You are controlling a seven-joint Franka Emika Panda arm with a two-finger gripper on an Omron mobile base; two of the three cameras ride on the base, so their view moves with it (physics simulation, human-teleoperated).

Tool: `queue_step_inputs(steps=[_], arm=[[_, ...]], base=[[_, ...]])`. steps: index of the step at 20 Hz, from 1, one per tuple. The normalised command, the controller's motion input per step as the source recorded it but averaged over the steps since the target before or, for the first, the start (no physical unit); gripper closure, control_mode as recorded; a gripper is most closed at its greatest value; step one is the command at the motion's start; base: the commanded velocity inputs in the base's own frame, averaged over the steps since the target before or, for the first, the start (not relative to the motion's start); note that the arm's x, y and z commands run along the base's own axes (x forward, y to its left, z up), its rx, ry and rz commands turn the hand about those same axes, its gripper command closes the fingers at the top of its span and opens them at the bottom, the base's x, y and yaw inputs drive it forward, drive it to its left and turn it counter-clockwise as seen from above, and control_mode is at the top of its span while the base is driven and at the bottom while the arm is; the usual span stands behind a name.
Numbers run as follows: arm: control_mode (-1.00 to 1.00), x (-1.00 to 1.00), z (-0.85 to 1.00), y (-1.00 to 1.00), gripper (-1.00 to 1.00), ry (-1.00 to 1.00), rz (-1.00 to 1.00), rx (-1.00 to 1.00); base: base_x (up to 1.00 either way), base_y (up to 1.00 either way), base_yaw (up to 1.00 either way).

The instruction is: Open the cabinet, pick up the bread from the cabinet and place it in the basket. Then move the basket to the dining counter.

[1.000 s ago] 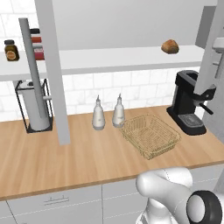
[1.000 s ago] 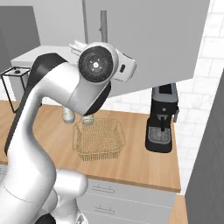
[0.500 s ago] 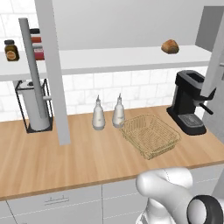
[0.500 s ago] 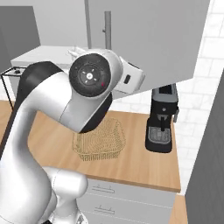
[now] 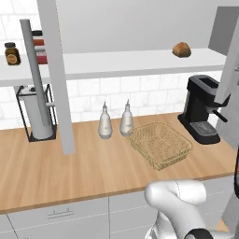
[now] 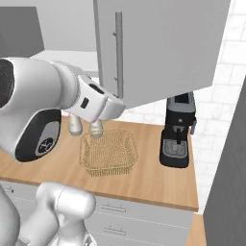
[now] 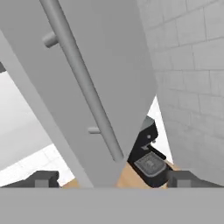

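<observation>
Glossy white rounded arm (image 6: 53,96), dark joint disc, grey base link (image 5: 179,200)

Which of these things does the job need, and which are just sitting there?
Needed: the cabinet with its doors open, the bread on its shelf, the basket on the worktop.

Just there: coffee machine, two bottles, paper roll holder, jar.

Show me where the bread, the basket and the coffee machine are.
bread (image 5: 181,49), left base view, middle of the loaf.
basket (image 5: 160,145), left base view, woven bottom.
coffee machine (image 6: 178,115), right base view, upper front of its body.
</observation>
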Motion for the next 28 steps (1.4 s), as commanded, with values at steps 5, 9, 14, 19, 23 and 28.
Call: queue_step_inputs(steps=[5, 9, 14, 19, 23, 28], arm=[[-1.00, 0.17, -0.09, 1.00, -1.00, 0.17, -0.37, 0.01], [-1.00, 0.67, 0.00, 0.66, -1.00, 0.11, -0.34, 0.27], [-1.00, 0.93, -0.04, 0.08, -1.00, 0.00, -0.30, 0.65], [-1.00, 0.62, -0.19, -0.09, -1.00, -0.31, -0.12, 0.66], [-1.00, 0.57, -0.13, -0.09, -1.00, -0.52, -0.31, 0.42], [-1.00, 0.31, 0.00, 0.03, -1.00, -0.47, -0.49, 0.23]], base=[[0.00, 0.00, 0.00], [0.00, 0.00, 0.00], [0.00, 0.00, 0.00], [0.00, 0.00, 0.00], [0.00, 0.00, 0.00], [0.00, 0.00, 0.00]])
